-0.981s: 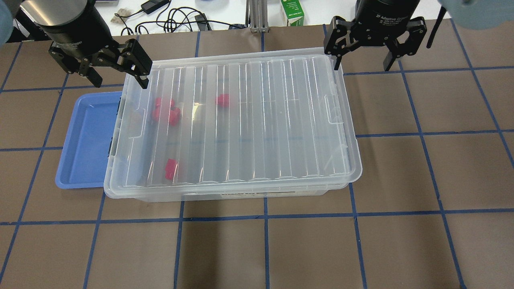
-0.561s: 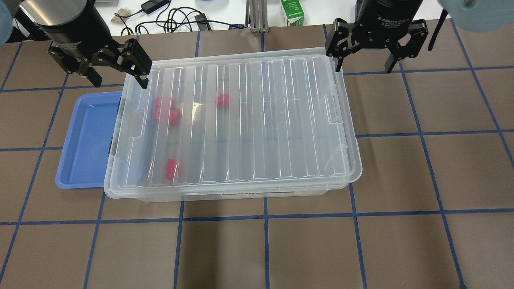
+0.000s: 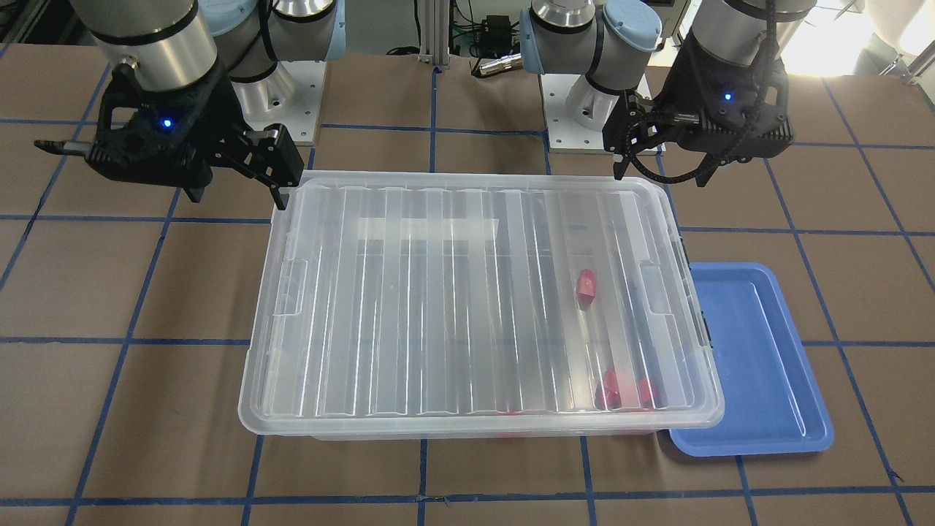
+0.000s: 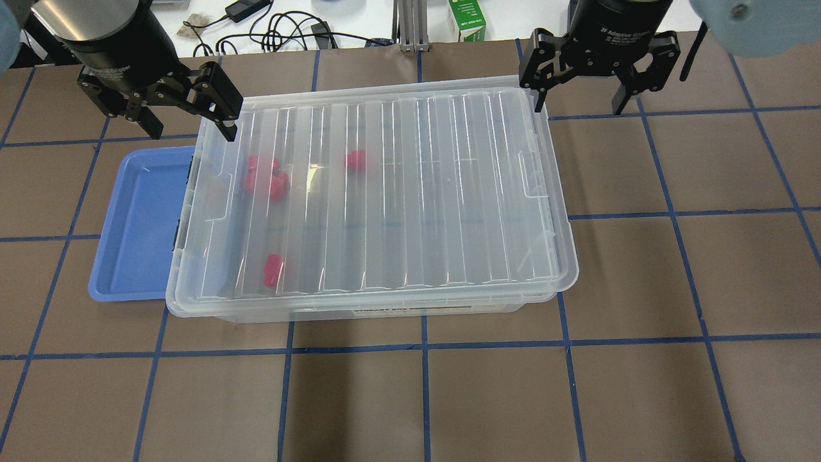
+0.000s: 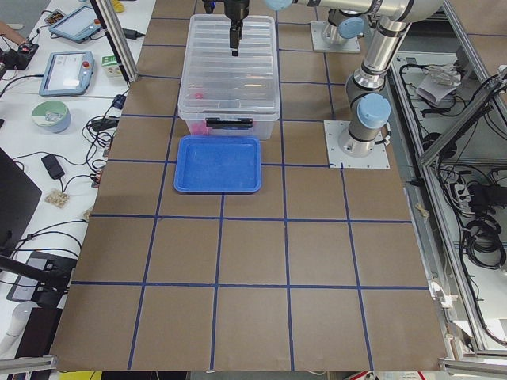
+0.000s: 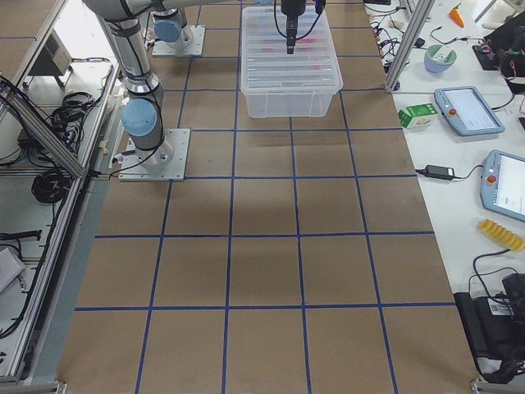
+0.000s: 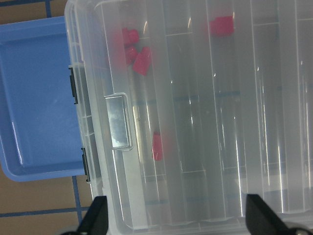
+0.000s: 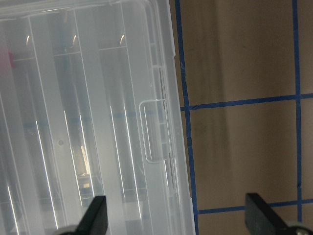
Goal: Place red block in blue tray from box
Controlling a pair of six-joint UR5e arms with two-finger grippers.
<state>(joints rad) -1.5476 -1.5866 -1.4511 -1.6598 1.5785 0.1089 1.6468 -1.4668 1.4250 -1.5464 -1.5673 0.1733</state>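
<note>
- One red block point(image 4: 273, 269) lay inside the lidded clear box point(image 4: 481, 307), near its left end, with others farther back.
- The blue tray point(image 4: 138, 218) sat against the box's left end.
- Left gripper point(image 4: 189, 128) and right gripper point(image 4: 580, 101) hung above, jaws spread, empty.

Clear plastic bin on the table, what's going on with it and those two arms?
The robot's left hand and right hand hover open and empty over two corners of the large clear plastic bin. Its ribbed lid is on, with small red plastic blocks inside. The shallow blue plastic tray beside it holds nothing.
</note>
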